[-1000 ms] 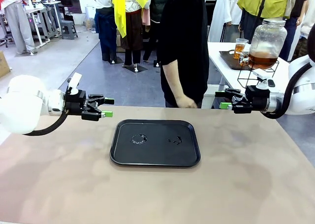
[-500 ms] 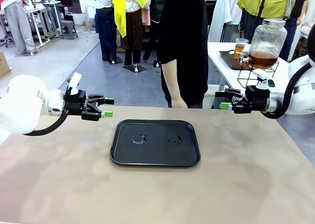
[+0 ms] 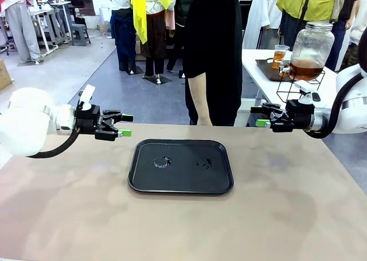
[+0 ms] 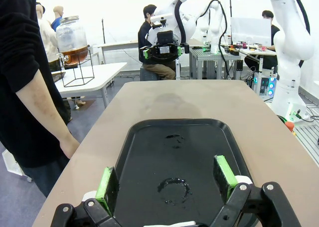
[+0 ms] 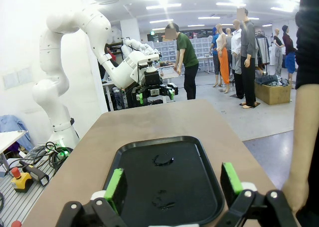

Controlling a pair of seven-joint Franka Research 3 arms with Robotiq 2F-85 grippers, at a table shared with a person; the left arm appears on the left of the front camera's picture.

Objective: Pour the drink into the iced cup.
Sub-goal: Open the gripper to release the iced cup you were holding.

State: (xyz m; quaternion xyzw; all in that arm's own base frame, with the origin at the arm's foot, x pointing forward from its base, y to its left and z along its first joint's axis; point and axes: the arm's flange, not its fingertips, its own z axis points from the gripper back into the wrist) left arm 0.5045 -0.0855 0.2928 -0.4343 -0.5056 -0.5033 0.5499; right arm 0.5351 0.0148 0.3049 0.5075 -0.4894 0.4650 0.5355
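1. My left gripper point(image 3: 125, 125) hangs above the table's left side, fingers spread wide with nothing between them; the left wrist view shows its green pads point(image 4: 105, 184) framing the black tray point(image 3: 180, 183).
2. My right gripper point(image 3: 261, 116) hangs over the table's far right edge, jaws likewise wide apart and empty, pointing toward the tray.
3. Both grippers sit where they were a second ago; I see no shift in either arm.
4. The tray lies flat at the middle of the table point(image 3: 287, 215), carrying two wet ring marks, one left of centre, one right.
5. The person in a black top point(image 3: 212, 54) stands at the far edge. Their hand hangs near the table edge, beside the body.
6. The drink point(image 3: 305, 70), amber-brown, fills the bottom of a glass dispenser jar point(image 3: 312, 46) on a wire stand on the side table behind my right arm.
7. A cup point(image 3: 280, 55) of similar liquid stands beside it.
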